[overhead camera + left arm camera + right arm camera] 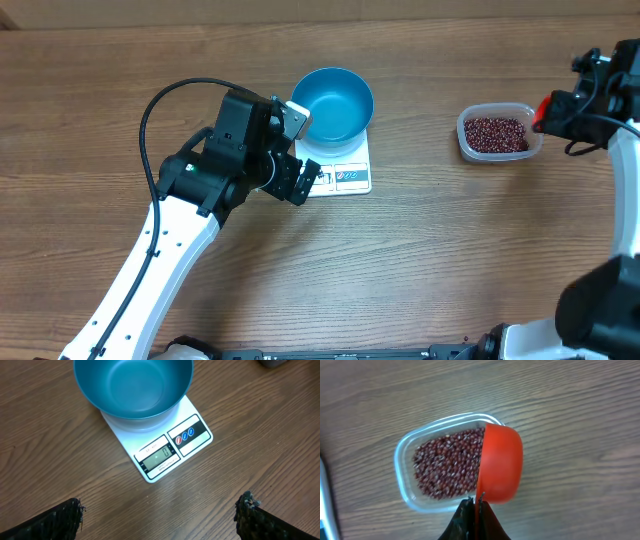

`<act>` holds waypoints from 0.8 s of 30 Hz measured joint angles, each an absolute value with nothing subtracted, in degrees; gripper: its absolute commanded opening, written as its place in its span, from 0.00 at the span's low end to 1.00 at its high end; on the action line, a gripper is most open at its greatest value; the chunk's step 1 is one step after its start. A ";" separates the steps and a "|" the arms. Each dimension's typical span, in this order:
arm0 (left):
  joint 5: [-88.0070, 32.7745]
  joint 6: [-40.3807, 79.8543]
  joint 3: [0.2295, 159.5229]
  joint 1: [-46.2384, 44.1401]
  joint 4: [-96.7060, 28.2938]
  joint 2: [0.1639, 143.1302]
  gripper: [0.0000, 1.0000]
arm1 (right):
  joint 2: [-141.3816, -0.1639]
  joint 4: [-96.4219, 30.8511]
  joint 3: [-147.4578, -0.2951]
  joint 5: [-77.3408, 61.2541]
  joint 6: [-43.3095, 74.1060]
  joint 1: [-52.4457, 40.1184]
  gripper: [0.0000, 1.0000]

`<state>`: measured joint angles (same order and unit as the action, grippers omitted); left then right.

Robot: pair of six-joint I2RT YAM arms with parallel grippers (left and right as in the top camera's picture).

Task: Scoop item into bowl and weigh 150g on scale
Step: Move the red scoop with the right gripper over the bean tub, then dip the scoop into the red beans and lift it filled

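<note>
**Progress:** early. Your bowl [333,100] stands on the scale [350,175] and the display [157,456] reads zero. No beans show in the bowl, so I judge that all the scooping and the whole weigh-up to the target are left to you.

**Item 1, bowl:** blue, round, deep. Contents: nothing. It rests on the scale's platform, mid-tabletop and nearer the far edge.

**Item 2, scale:** white, flat. The front strip with display and buttons is uncovered.

**Item 3, tub [405,460]:** clear plastic with rounded corners, near the right edge of the tabletop and well apart from the bowl. Contents: beans [445,465], a red-brown bed covering its floor.

**Item 4, scoop [502,465]:** red, turned on its side at the tub's end toward the right edge. Its hollow faces away, so you cannot tell whether it carries beans.

**Item 5, right gripper [476,515]:** clamped tight on the scoop's handle.

**Item 6, left gripper [160,520]:** jaws spread wide, holding nothing, at the left side of the scale and bowl. It touches neither.
</note>
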<state>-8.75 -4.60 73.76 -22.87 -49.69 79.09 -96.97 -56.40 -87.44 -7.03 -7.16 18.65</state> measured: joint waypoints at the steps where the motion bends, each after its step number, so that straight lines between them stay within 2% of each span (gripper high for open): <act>1: -8.75 -4.60 73.76 -22.87 -49.67 79.09 1.00 | -98.13 -55.96 -87.44 -7.05 -7.51 18.65 0.04; 7: -8.75 -4.60 73.76 -22.87 -49.69 79.09 1.00 | -105.30 -55.29 -87.44 -10.33 -9.91 18.68 0.04; 24: -8.75 -4.60 73.76 -22.87 -49.67 79.09 1.00 | -107.42 -53.12 -86.11 -11.79 -10.57 18.65 0.04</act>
